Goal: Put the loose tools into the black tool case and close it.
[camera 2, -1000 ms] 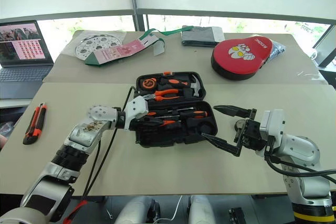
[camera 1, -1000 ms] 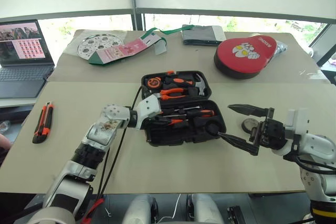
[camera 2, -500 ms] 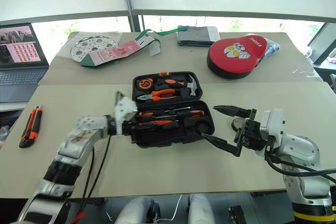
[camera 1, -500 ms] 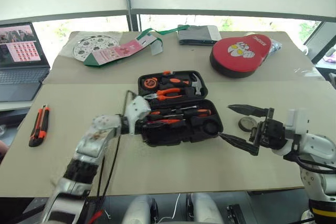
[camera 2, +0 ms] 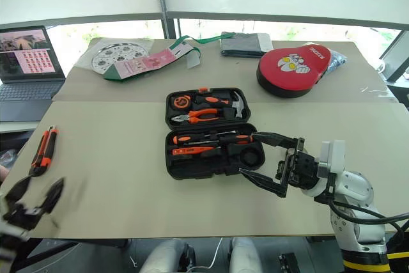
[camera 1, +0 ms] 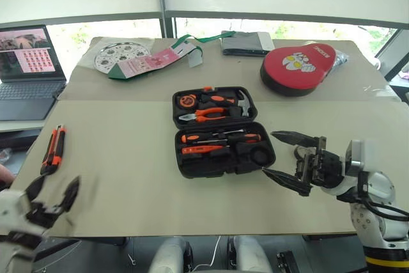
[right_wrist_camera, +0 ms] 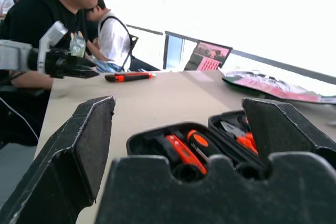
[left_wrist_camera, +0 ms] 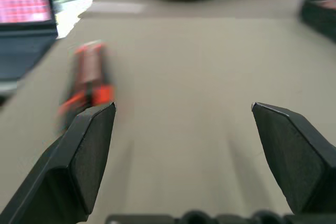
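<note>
Case (camera 1: 223,129) lying open, knife (camera 1: 52,148) well left of it by spread left gripper (camera 1: 51,191), right gripper (camera 1: 284,161) agape just right.

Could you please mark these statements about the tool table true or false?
1. The case lies open. True.
2. The knife is in the case. False: it lies on the table, far to the case's left.
3. The left gripper holds a screwdriver. False: its jaws are open and empty.
4. The right gripper has open jaws beside the case. True.
5. A red pad lies beyond the case. True.
</note>
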